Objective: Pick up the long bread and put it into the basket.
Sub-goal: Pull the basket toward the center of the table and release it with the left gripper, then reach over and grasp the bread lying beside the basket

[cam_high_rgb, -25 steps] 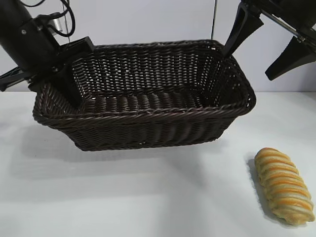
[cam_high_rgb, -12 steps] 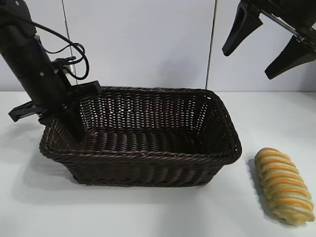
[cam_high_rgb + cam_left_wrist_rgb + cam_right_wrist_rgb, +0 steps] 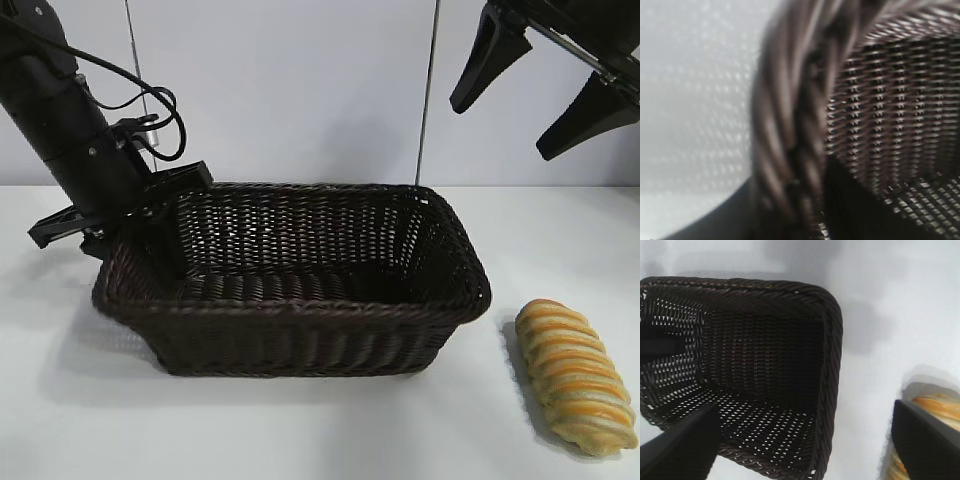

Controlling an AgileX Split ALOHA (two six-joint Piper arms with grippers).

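The long bread (image 3: 575, 375) lies on the white table at the front right, clear of the basket. The dark wicker basket (image 3: 300, 335) rests on the table in the middle. My left gripper (image 3: 150, 232) is shut on the basket's left rim, one finger inside the wall; the left wrist view shows the braided rim (image 3: 795, 125) close up between the jaws. My right gripper (image 3: 530, 90) hangs open and empty high above the basket's right end. The right wrist view shows the right gripper (image 3: 805, 445), the basket (image 3: 832, 365) and an end of the bread (image 3: 935, 407).
A white table (image 3: 300, 430) holds everything, with a pale wall behind. Bare table lies in front of the basket and between basket and bread. The left arm's cables loop above the basket's left end.
The basket, held by my left gripper, has come down from a raised, tilted pose onto the table and shifted slightly right. The right gripper and the bread have not moved.
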